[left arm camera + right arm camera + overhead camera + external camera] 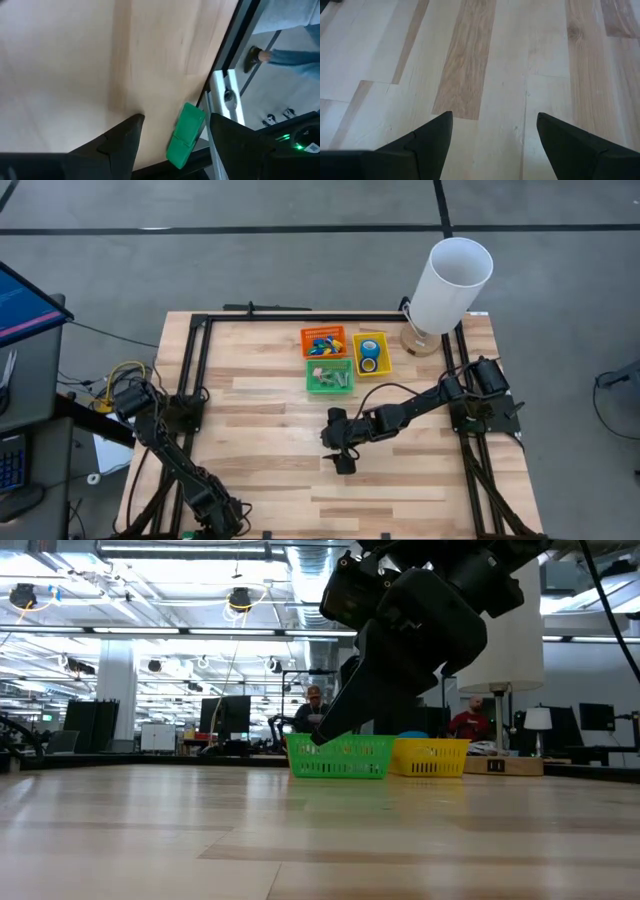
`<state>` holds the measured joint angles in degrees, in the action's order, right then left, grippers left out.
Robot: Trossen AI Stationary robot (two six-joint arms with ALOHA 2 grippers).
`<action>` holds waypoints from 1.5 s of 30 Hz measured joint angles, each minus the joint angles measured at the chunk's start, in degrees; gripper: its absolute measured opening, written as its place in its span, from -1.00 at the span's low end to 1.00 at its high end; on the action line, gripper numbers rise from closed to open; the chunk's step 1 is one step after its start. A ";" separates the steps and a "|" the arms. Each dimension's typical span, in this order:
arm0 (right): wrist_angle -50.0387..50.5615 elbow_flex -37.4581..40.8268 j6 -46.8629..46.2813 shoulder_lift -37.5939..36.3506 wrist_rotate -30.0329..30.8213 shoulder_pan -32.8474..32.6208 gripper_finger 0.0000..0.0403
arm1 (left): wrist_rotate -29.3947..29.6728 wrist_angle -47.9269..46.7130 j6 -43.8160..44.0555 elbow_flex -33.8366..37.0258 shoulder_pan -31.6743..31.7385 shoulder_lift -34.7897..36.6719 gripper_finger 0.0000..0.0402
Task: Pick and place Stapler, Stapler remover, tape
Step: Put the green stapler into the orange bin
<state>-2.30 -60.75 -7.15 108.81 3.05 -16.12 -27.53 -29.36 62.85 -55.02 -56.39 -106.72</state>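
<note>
While the right hand (344, 464) hangs spread and empty over bare planks of the bench (260, 440), the three baskets sit at the far edge. Take the green basket (330, 376) as the landmark: the right hand is on its near side, well apart, towards the middle of the bench. The yellow basket (370, 354) stands just beside the green one on the lamp side and holds the blue tape (369, 351) rolls, lying flat; the orange basket (323, 340) sits just behind it, filled with small coloured pieces too small to name. The left hand (225, 515), also spread and empty, moves slowly by a green object at the near edge, farther from the green basket. The right arm is therefore nearer.
</note>
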 joint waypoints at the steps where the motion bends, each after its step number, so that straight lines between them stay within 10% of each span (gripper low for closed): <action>1: 0.00 0.00 0.01 -0.02 0.00 0.00 0.40 | 0.11 -0.19 0.02 0.13 0.02 0.00 0.18; 20: -0.36 0.01 0.01 -0.02 -0.02 0.00 0.40 | -0.08 -16.40 -10.98 2.21 7.43 0.04 0.14; 29: -0.40 0.02 -0.30 -0.04 -0.20 -0.18 0.40 | 9.64 -27.15 -16.62 3.12 14.87 1.57 -0.02; 45: -1.34 0.02 0.19 -0.08 -0.22 -1.11 0.40 | 6.61 -10.26 30.04 5.15 3.78 13.05 -0.04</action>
<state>-3.63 -60.73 -6.96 108.73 2.83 -17.23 -20.92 -39.62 92.90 -49.87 -52.61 -93.67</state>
